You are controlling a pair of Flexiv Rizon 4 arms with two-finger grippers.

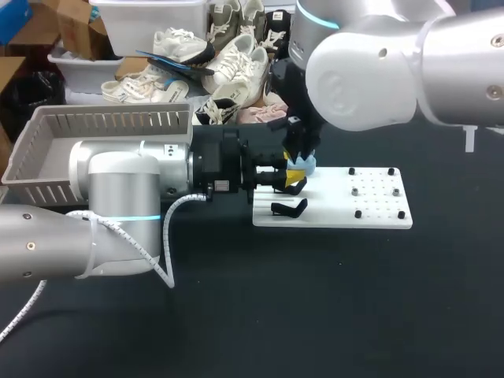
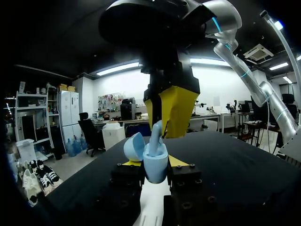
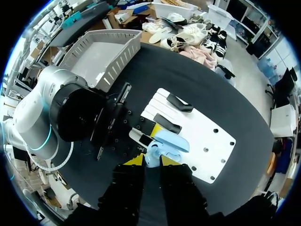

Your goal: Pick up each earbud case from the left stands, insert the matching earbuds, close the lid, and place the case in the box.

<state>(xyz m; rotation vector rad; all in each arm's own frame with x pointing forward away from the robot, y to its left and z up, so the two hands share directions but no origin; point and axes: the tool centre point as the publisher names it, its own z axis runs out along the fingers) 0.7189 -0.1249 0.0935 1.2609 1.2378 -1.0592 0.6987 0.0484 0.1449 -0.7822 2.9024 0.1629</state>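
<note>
Your left gripper (image 2: 154,163) is clamped on the pale blue case (image 2: 155,168), which has its lid open and is held over the back edge of the white board (image 1: 370,201), near its left corner. Your right gripper (image 3: 151,161) pinches a matching earbud (image 2: 154,139), whose stem stands in the case. The board lies on the black table (image 1: 315,299). The grey slatted box (image 1: 102,126) sits at the table's back left.

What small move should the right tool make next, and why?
Probably press straight down a little: the earbud held by the right tool stands half out of the open case, which the left tool grips, so it seems not yet seated.
</note>
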